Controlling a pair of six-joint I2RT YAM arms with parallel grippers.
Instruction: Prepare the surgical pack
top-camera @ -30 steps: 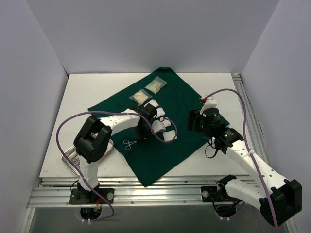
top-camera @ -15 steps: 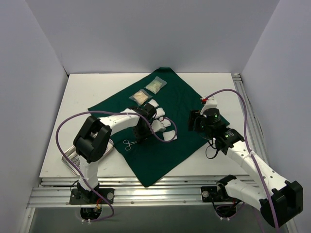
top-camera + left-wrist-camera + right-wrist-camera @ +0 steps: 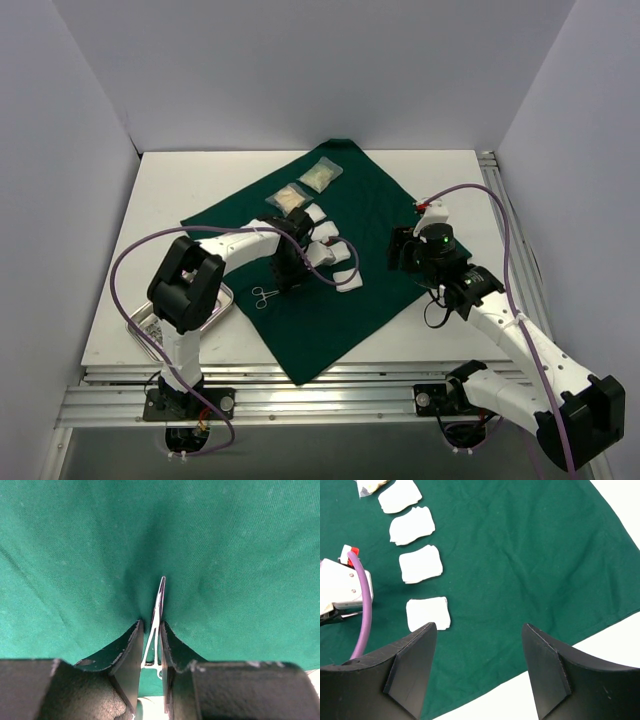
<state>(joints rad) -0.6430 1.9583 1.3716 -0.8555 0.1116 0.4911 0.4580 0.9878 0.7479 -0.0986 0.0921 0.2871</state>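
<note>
Overhead view plus two close wrist views (drape [image 3: 380, 200] shared)

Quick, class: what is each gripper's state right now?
Left gripper: jaws narrowly open, straddling the steel scissors lying on the green cloth, not pinching them.
Right gripper: jaws wide open, holding nothing.

The left arm [image 3: 235, 243] and right arm [image 3: 525, 340] are built of white links with chunky black joints. A purple cable [image 3: 364, 605] loops along each. The right wrist bears a green light [image 3: 437, 238]. The left claw [image 3: 151, 626] and right claw [image 3: 479, 626] have matte black wedge-shaped fingers.
</note>
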